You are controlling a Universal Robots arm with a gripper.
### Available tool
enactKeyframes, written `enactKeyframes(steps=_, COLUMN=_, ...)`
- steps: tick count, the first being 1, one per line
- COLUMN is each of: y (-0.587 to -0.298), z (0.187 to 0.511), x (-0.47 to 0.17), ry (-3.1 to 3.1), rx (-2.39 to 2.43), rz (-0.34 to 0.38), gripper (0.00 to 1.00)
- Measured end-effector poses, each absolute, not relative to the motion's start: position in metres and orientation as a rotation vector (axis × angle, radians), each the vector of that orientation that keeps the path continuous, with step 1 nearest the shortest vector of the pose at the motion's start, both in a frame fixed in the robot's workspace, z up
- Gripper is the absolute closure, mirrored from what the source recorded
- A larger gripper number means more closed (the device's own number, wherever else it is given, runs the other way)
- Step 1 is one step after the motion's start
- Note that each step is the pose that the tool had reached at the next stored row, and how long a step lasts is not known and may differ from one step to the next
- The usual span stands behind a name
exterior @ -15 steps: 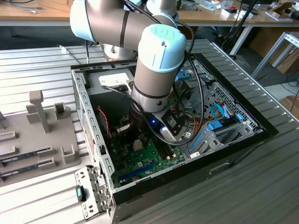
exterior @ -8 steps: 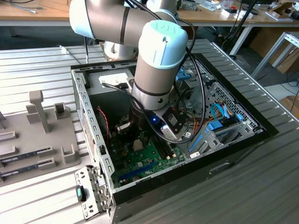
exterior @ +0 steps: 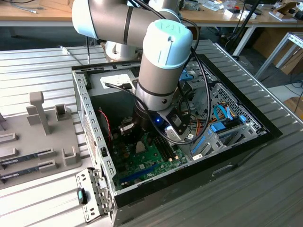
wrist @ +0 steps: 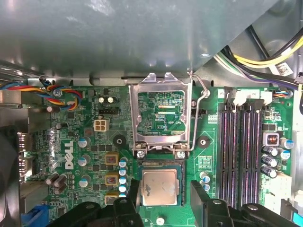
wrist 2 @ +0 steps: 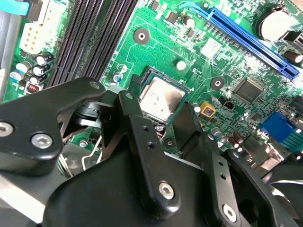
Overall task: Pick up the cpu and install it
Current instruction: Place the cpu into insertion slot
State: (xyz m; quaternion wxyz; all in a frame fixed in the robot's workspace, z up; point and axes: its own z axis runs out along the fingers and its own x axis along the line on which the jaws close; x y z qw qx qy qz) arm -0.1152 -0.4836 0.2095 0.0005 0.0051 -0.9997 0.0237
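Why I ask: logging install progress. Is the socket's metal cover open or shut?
Open. In the first wrist view the metal cover stands swung back, clear of the cpu, which lies uncovered.

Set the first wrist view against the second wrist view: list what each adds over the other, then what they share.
The first wrist view adds the raised socket cover with its lever, a bundle of coloured wires and the grey case wall. The second wrist view adds the long blue slot and a round coin battery. Both wrist views show the cpu lying in its socket, the open hand straddling it, and the black memory slots.
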Motion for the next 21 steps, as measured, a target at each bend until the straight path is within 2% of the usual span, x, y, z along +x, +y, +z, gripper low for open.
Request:
enactKeyframes(steps=6, y=-0.4835, z=0.2096, x=-0.1151, ry=-3.140, rx=0.016, rz=0.075, gripper=0.45)
enactKeyframes(steps=7, y=-0.4834, z=0.2096, x=-0.1150, ry=-3.140, rx=0.016, rz=0.075, gripper=0.47)
enactKeyframes(steps=8, y=-0.4834, z=0.2096, x=-0.1151, ry=-3.140, rx=0.016, rz=0.075, gripper=0.54)
enactKeyframes(steps=21, y=-0.4818, z=0.2046, x=-0.1194, ry=-3.140, rx=0.025, rz=0.075, gripper=0.54)
